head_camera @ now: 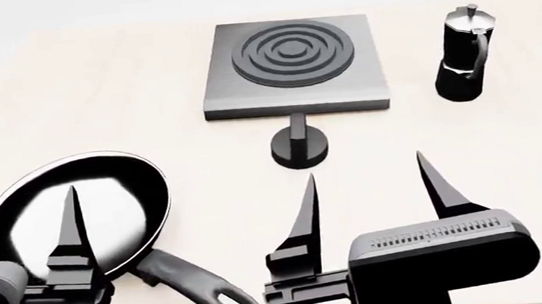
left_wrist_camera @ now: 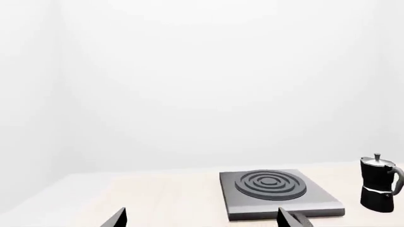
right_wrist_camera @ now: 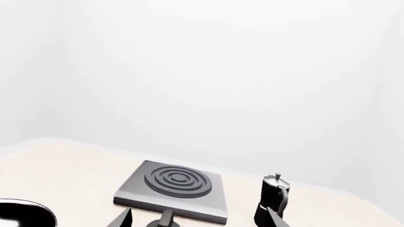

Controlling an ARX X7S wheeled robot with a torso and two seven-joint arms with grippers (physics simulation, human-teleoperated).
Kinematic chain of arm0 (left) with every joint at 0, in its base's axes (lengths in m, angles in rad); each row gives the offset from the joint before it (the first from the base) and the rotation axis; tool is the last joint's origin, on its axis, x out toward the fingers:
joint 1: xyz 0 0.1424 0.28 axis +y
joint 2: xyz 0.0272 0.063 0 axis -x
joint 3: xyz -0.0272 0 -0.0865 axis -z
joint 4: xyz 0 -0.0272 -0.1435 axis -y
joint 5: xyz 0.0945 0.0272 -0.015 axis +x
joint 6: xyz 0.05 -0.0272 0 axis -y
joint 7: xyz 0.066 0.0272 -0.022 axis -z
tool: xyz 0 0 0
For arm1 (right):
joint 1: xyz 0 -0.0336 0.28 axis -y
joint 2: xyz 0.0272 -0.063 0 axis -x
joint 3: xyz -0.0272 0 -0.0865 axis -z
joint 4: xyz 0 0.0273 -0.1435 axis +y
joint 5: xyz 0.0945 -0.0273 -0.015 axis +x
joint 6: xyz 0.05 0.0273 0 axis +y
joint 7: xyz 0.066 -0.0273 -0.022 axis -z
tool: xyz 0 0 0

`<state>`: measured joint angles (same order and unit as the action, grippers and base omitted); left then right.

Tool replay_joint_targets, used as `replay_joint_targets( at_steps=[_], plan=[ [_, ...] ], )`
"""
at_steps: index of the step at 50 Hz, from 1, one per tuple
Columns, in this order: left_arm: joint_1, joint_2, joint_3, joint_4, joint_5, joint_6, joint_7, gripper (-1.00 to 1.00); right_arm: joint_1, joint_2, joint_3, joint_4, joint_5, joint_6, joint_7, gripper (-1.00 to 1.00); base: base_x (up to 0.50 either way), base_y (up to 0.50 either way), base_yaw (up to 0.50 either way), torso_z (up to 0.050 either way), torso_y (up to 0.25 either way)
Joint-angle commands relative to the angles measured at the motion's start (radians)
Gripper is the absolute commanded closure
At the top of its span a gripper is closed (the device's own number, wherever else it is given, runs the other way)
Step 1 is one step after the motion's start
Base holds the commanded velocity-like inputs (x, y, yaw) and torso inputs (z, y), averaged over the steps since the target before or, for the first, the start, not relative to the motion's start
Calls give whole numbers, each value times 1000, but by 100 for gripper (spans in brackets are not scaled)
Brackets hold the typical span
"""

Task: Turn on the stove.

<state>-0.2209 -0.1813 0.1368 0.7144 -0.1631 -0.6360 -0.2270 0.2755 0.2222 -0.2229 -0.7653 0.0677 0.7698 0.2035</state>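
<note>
The stove (head_camera: 237,89) is a flat grey slab with a raised ring burner (head_camera: 292,52). It lies at the table's far middle. Its black round knob (head_camera: 300,147), with an upright ridge, stands on the table just in front of the slab. My right gripper (head_camera: 365,166) is open and empty. It hovers just short of the knob and slightly to its right. In the right wrist view the knob (right_wrist_camera: 162,220) shows between the spread fingertips, with the stove (right_wrist_camera: 151,196) behind it. My left gripper (left_wrist_camera: 202,218) is open and empty, and one finger (head_camera: 70,240) hangs over the pan.
A black frying pan (head_camera: 23,208) sits at the near left, its handle (head_camera: 200,292) pointing towards the table's front edge. A black moka pot (head_camera: 463,53) stands right of the stove. It also shows in the left wrist view (left_wrist_camera: 379,187) and the right wrist view (right_wrist_camera: 273,201).
</note>
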Motion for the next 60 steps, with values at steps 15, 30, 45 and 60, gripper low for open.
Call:
replay_joint_targets(
  at_steps=[15, 30, 45, 60],
  plan=[
    [-1, -14, 11, -6, -11, 6, -16, -100, -1, 6, -2, 6, 21, -7, 6, -100, 0, 142, 0, 0, 0],
    [-1, -21, 15, -16, -20, 14, -22, -100, 2, 17, -14, 17, 29, -6, 3, -100, 0, 19, 0, 0, 0],
    [-4, -30, 21, -17, -25, 11, -31, -100, 3, 15, -5, 19, 45, 1, 11, -100, 248, 0, 0, 0, 0],
    [-5, -36, 27, -10, -29, 9, -42, -100, 5, 22, -12, 18, 48, 4, 19, -100, 305, 0, 0, 0, 0]
  ],
)
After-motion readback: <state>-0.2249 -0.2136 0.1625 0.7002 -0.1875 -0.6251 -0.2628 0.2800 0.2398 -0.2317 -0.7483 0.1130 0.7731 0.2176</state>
